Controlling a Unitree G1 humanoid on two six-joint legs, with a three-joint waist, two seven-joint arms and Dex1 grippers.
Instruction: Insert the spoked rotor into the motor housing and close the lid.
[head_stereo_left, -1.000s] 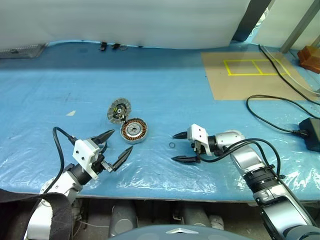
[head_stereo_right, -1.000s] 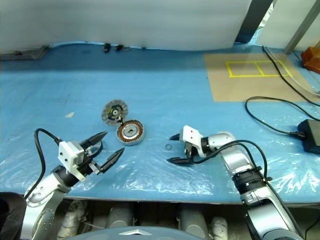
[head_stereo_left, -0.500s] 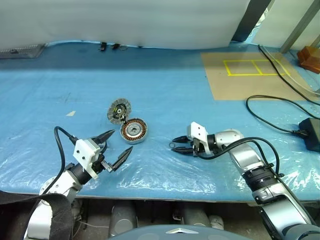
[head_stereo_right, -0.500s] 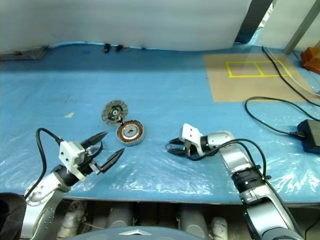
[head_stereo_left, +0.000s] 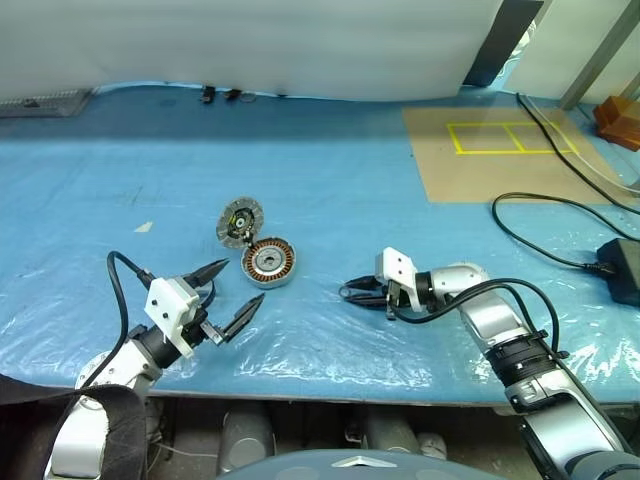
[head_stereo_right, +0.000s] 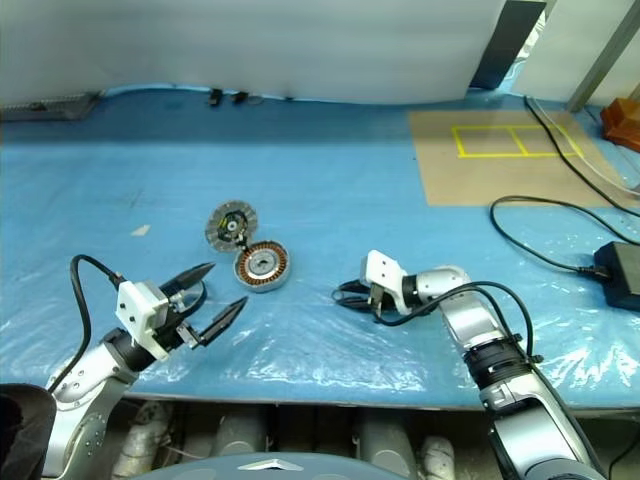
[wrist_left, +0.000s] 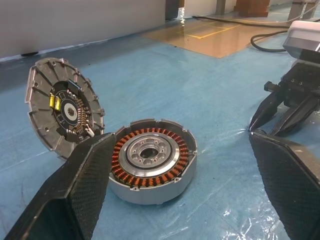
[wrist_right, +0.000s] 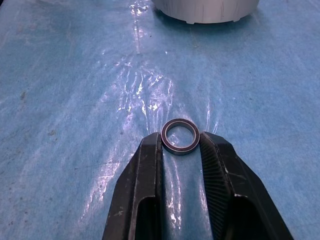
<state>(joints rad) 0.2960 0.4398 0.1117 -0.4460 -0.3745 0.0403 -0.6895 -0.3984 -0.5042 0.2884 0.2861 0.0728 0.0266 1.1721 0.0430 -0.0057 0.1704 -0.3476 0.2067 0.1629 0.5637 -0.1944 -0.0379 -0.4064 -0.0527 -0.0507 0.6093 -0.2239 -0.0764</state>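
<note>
Though narrowed almost to nothing, pinches only a small dark ring (wrist_right: 180, 150) at the very tips: right end effector (head_stereo_left: 348, 291), low on the blue surface (head_stereo_left: 330, 190), ring flat on the plastic and touched on both sides.

Left end effector (head_stereo_left: 245, 281): spread wide, hovering empty near the front edge.

Spoked rotor (head_stereo_left: 239, 221): propped on edge, tilted, leaning against the far-left side of the motor housing (head_stereo_left: 267, 263). Faces the left end effector in the left wrist view. Grey metal disc, radial ribs round the rim, dark centre with a small yellow part.

Motor housing: flat on the surface, open side up, ring of copper windings round a silver hub.

Lies ahead and slightly right of the left end effector, framed between its fingers (wrist_left: 85, 180); well to the left of the right one. Judged nearer the left arm. Disc plane close to upright, so probably needs tipping over flat before seating.
</note>
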